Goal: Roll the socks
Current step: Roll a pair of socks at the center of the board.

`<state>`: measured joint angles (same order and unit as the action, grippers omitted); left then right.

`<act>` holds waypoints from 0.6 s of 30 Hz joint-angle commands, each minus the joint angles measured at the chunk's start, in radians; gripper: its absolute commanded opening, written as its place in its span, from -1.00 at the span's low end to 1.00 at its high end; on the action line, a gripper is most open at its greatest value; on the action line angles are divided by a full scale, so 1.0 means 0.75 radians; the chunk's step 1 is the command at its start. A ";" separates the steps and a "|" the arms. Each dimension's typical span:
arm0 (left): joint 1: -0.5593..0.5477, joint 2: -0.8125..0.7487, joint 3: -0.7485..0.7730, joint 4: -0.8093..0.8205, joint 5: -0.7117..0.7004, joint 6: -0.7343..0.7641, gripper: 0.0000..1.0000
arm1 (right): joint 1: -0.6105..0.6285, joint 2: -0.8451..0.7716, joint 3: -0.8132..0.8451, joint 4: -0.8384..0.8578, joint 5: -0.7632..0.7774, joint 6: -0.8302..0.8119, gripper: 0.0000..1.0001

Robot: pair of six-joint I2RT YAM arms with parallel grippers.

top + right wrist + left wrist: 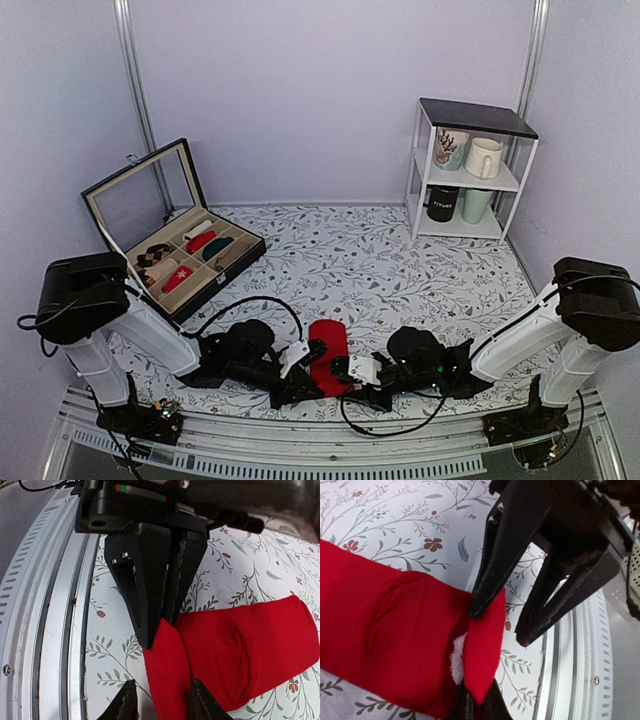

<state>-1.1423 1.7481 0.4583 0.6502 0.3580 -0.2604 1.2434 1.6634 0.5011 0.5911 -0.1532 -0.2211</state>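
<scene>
**item:** socks [327, 352], one bright red pair, laid flat as a single strip on the floral cloth [400, 260].

**location:** front middle of the table, between the two arms. the near end lies close by the metal rail [50, 610] and the far end points toward the back wall. well apart from the compartment box [175, 250] at left rear.

**condition:** not yet rolled. the near end is lifted into a small upright fold, with a bit of white fluff [456, 656] showing at its edge.

**left gripper** [476, 702]: closed tight, with the red fold pinched between its fingers.

**right gripper** [162, 700]: jaws partly apart, one on each side of the same fold. one finger touches the fabric and the other stands just clear, so no firm hold is seen.

**handling, judged:** light, soft, limp knit with no stiffness and nothing to break. it sags and unfolds wherever it is unsupported. the two layers likely slide on each other.

**where to hold, judged:** the near end, across both layers, toward each corner of the fold, so the edge turns over evenly. a pinch on one layer alone would likely split the pair.
</scene>
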 commanded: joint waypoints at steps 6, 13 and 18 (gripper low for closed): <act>0.006 0.071 -0.045 -0.240 -0.003 -0.009 -1.00 | 0.010 0.111 0.038 -0.055 -0.005 0.080 -0.42; 0.004 0.047 -0.032 -0.248 -0.075 0.004 -0.90 | 0.009 0.094 0.056 -0.134 -0.037 0.160 -0.85; -0.009 -0.175 -0.061 -0.213 -0.325 0.103 -0.35 | -0.017 0.085 0.046 -0.212 -0.133 0.276 -0.86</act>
<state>-1.1454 1.7092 0.4545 0.6189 0.2951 -0.2424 1.2423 1.7180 0.5339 0.5285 -0.1726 -0.1005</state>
